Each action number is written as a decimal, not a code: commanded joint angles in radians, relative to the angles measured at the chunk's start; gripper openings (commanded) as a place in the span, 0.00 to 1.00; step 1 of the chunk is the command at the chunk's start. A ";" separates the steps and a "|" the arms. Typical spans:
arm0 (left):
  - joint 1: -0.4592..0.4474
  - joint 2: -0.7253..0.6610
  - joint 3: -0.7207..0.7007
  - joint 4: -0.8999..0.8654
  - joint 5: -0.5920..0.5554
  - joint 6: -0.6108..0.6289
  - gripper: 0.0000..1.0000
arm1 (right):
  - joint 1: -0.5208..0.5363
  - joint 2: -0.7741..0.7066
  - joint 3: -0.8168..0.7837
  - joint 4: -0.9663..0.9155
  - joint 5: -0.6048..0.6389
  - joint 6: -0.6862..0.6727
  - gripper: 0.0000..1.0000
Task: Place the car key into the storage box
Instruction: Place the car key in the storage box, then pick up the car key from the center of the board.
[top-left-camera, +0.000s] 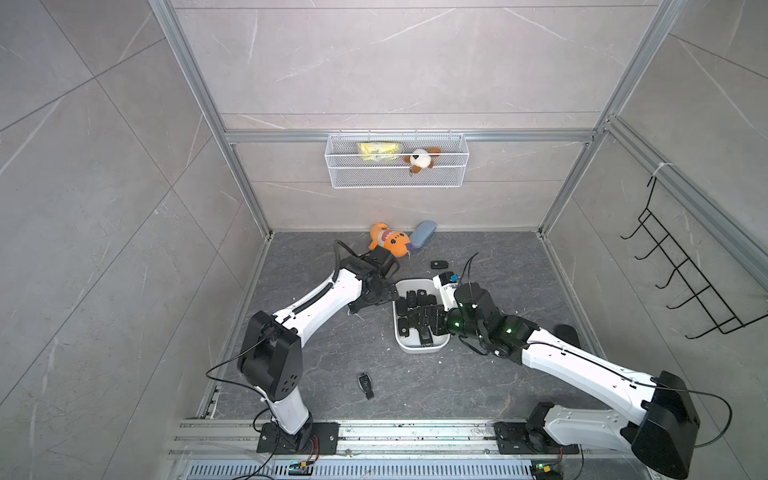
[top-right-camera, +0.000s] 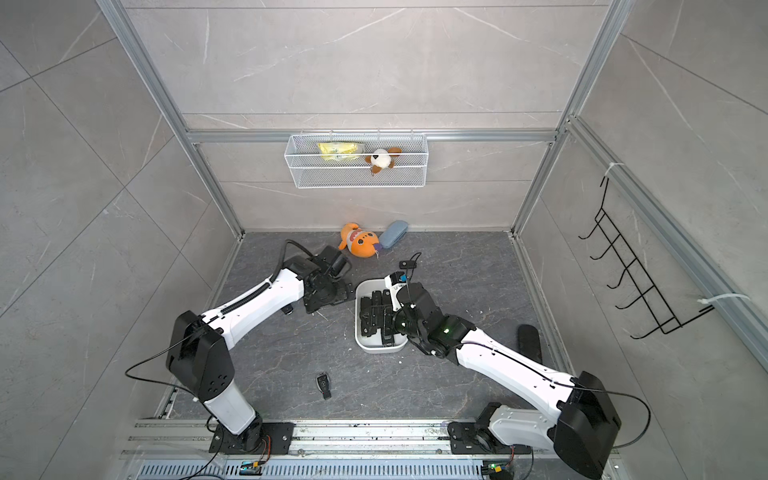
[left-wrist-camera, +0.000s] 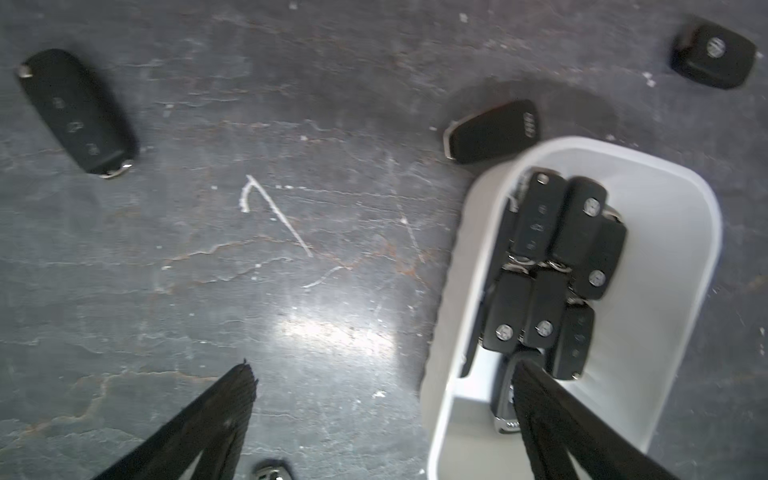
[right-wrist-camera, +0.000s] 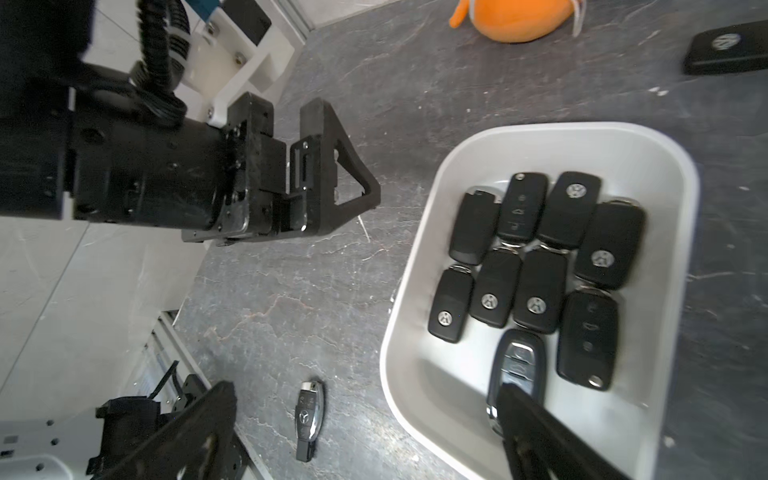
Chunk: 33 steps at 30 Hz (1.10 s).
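Fingers (right-wrist-camera: 536, 436) of my right gripper (right-wrist-camera: 365, 388) fill the near edge of its wrist view, spread wide and empty, 1 of them above the storage box (right-wrist-camera: 395, 332). My left gripper (left-wrist-camera: 384, 370) is spread and empty too, 1 finger over the worktop (left-wrist-camera: 291, 249), 1 over the box. At least 9 car keys (right-wrist-camera: 540, 291) lie inside. Loose ones lie outside: a ringed key (left-wrist-camera: 492, 133) just beside the box wall and a star-badged key (top-left-camera: 365, 385) well apart, nearer my bases. Fetching a loose key looks like the step in hand. For the ringed key I should clear the rim first, straddle its narrow sides without nudging the box, then release low over bare box floor.
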 joint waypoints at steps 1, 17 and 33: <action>0.090 -0.077 -0.061 0.005 -0.011 0.041 1.00 | 0.008 0.047 0.040 0.121 -0.084 -0.022 1.00; 0.384 0.041 -0.160 0.142 0.067 0.191 0.99 | 0.123 0.179 0.084 0.311 0.072 -0.171 1.00; 0.501 0.228 -0.143 0.268 0.114 0.261 0.85 | 0.212 0.190 0.087 0.346 0.214 -0.342 1.00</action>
